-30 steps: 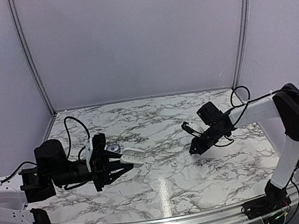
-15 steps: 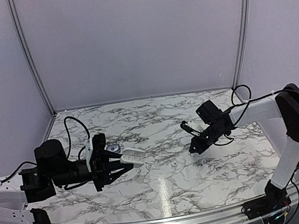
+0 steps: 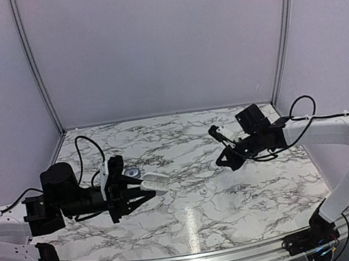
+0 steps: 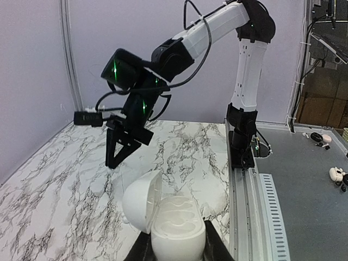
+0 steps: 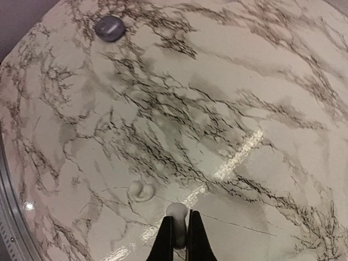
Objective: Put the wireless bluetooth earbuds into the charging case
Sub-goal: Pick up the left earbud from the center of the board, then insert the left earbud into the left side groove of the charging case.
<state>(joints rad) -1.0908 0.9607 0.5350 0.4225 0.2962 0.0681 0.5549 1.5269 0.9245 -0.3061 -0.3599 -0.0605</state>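
Grips a glossy white pebble-shaped plastic charging case (image 3: 157, 183) in the left pincer (image 3: 146, 191), shut tight on the lower half, clear of the white black-veined marble table (image 3: 182, 136) and left of centre; shows, in the left wrist view, the charging case (image 4: 176, 223) with lid swung open to one side and two moulded hollows facing up, black fingers (image 4: 142, 251) pressed against both flanks; pinches one small white rounded earbud (image 5: 176, 210) at the very tip of the right pincer (image 5: 179, 222), closed on it, well above the marble; hangs that right pincer (image 3: 221, 161) right of centre in the overhead view, tip angled down toward the left arm, well apart from the charging case; seen from the left wrist as a dark wedge (image 4: 112, 162) beyond the open lid; shows a second small white earbud (image 3: 204, 192) lying loose on the table, between the two pincers and nearer the front edge; same second small white earbud (image 5: 141, 190) just left of the pinched one in the right wrist view; shows also a dark grey-blue round disc-like object (image 3: 132, 173) resting on the marble just behind the left pincer, toward the back wall, and far up the right wrist view (image 5: 110, 27).
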